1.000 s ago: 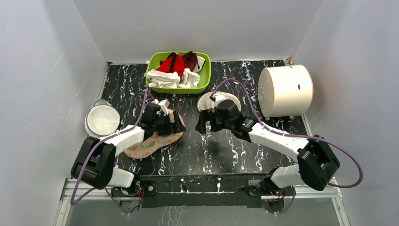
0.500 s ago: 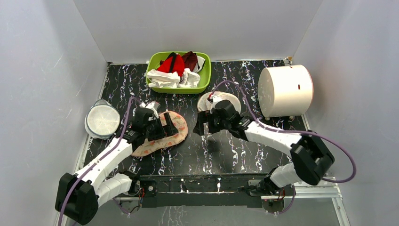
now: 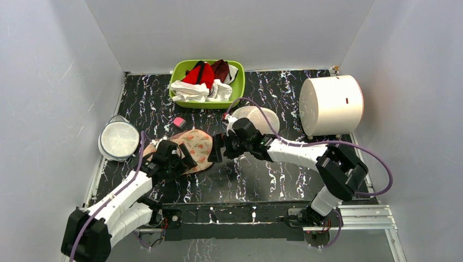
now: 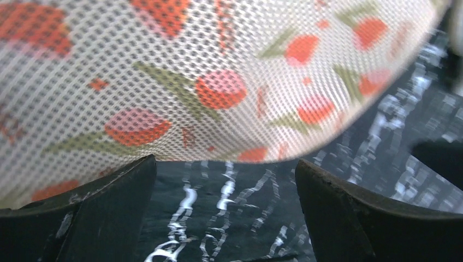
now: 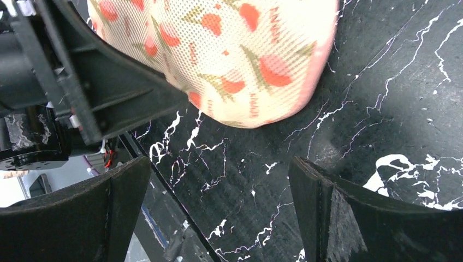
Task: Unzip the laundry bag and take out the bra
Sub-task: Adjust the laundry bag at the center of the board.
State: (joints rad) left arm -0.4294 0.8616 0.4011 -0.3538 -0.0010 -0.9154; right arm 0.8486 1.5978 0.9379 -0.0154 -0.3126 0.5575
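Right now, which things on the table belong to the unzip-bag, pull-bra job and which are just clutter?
Job: floral laundry bag; left gripper and right gripper, both open, close to it; no bra in view.
Lying about: green basket of clothes; white drum; left mesh dome; right mesh dome; small pink item.

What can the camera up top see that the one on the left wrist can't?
Only the top view shows the green basket of clothes, the white drum, the round white mesh dome and the whole right gripper. Only the left wrist view shows the tiny mesh holes over the flower print, seen very close. Both show the laundry bag, the black marbled table and the left gripper, which is open with nothing in it.
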